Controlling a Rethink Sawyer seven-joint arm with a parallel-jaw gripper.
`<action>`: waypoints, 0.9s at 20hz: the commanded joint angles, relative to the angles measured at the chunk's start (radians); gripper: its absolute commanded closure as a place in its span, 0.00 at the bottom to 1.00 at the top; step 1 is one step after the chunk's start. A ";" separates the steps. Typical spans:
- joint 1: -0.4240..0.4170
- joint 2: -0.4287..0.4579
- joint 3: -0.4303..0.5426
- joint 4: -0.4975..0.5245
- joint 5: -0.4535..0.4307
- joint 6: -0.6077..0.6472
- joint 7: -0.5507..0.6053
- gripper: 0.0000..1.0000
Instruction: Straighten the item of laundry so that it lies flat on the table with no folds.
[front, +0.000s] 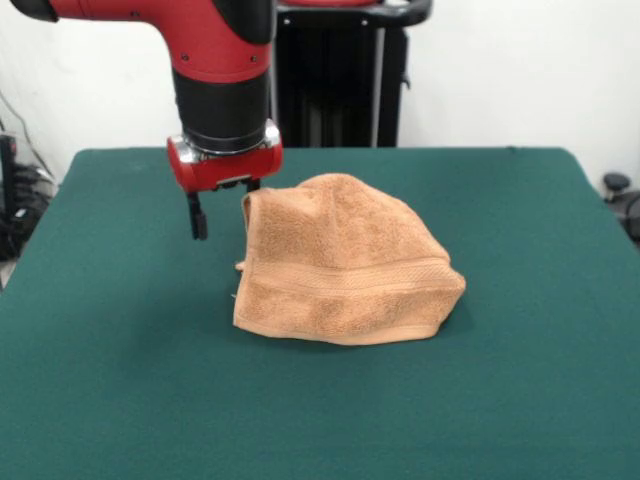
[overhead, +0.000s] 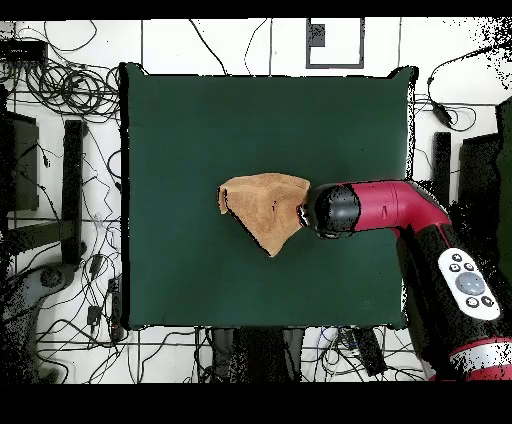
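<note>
The orange-tan towel (front: 340, 265) lies bunched in a folded heap near the middle of the green table (front: 100, 350), with a woven band stripe across its front fold. In the overhead view the towel (overhead: 262, 205) has a rough triangle shape on the table (overhead: 180, 120). My gripper (front: 222, 215) hangs just beside the towel's upper left corner in the front view. One finger (front: 197, 220) shows clear of the cloth, and the other is at the towel's edge, partly hidden. The jaws stand apart and hold nothing. In the overhead view the arm's wrist (overhead: 335, 210) covers the gripper.
The red arm (overhead: 400, 205) reaches in over the table's right side in the overhead view. The black pedestal (front: 335, 75) stands behind the table's far edge. Cables and stands lie on the floor (overhead: 60, 150) round the table.
</note>
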 joint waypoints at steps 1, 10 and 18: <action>-0.047 0.124 0.208 -0.002 -0.067 -0.007 -0.477 0.00; -0.045 0.163 0.204 -0.032 -0.083 0.012 -0.493 0.00; -0.050 0.204 0.211 -0.050 -0.038 0.102 -0.556 0.00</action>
